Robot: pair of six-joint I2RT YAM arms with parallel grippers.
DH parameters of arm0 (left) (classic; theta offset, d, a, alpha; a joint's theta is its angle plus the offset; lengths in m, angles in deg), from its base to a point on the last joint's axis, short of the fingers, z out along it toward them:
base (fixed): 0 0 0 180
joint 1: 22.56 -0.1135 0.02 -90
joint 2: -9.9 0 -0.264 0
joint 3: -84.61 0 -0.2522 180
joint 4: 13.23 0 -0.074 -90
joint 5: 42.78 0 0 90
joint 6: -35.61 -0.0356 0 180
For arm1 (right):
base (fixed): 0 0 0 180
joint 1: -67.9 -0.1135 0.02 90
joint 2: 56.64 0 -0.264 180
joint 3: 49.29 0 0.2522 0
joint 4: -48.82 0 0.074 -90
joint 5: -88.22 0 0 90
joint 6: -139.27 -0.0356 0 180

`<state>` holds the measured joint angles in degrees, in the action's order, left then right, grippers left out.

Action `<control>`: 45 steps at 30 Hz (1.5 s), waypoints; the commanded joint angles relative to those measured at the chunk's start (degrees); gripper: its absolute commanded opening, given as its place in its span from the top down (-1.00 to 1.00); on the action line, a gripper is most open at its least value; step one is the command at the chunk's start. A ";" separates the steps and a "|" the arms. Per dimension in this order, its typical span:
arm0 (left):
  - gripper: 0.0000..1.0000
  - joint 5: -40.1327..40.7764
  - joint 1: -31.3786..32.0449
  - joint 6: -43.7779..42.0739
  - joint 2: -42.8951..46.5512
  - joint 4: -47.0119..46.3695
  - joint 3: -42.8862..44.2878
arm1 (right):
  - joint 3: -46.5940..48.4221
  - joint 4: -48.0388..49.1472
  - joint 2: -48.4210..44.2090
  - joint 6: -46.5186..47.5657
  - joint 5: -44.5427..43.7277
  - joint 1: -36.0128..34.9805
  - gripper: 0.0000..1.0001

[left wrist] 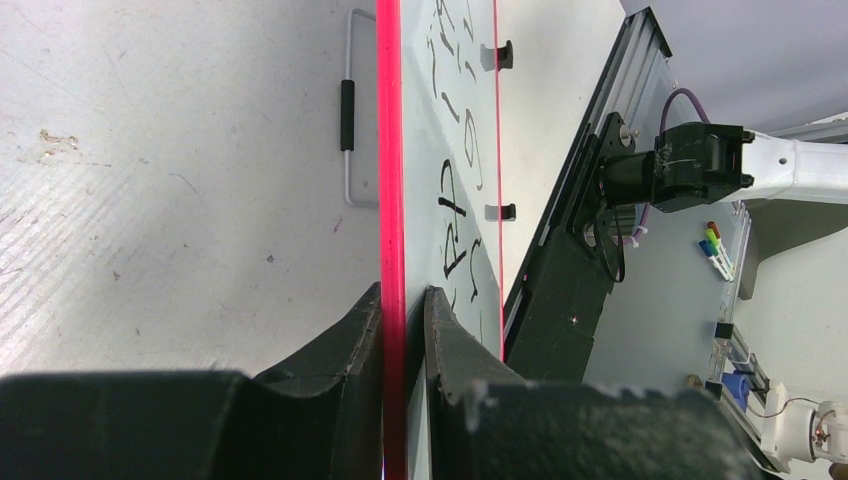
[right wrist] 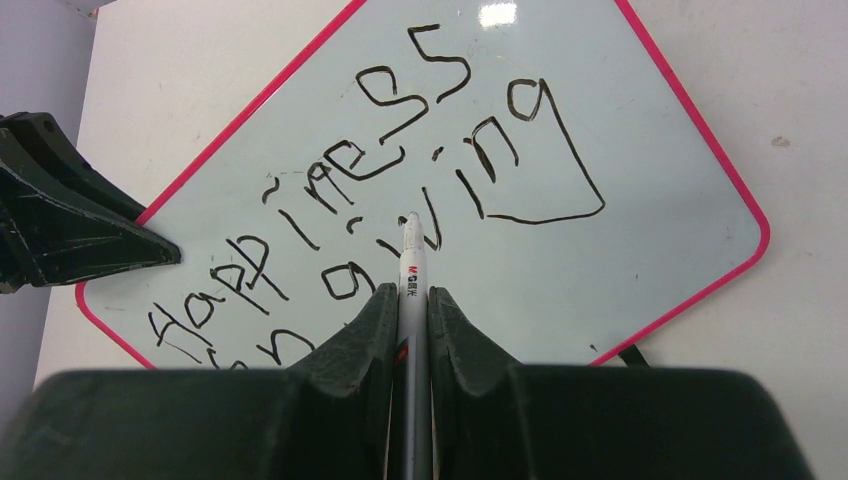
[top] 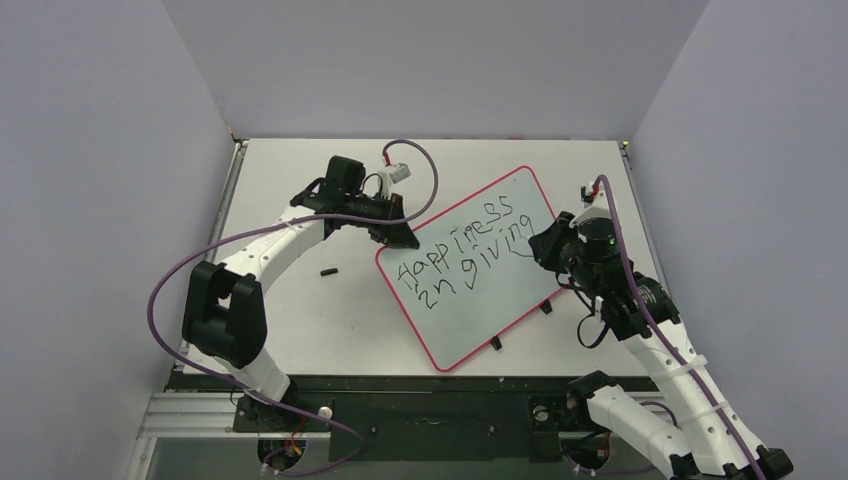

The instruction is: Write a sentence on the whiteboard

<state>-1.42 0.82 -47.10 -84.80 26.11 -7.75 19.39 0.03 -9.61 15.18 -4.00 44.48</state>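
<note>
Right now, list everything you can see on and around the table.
whiteboard: one, white with red rim, skewed across the table's right half
sentence: one, black, two slanted lines on the whiteboard
tabs: two, black, along the whiteboard's near right edge
marker: one, white and grey, in the right gripper, tip pointing at the lettering
small stick: one, black, on the table left of the whiteboard
wire loop: one, silvery with black sleeve, beside the whiteboard's rim
table: one, white
cables: two, purple, one along each arm
left gripper: one, black, shut on the whiteboard's rim
right gripper: one, black, shut on the marker
</note>
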 commanded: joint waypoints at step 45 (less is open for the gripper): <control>-0.10 17.88 -3.40 7.53 10.87 -10.63 0.08 | 0.16 0.94 -0.15 0.87 -1.44 -0.46 1.00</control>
<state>9.29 -1.08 -45.16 -81.10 20.36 -8.73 19.00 0.01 -9.13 15.57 -4.40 44.48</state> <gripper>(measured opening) 0.544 0.098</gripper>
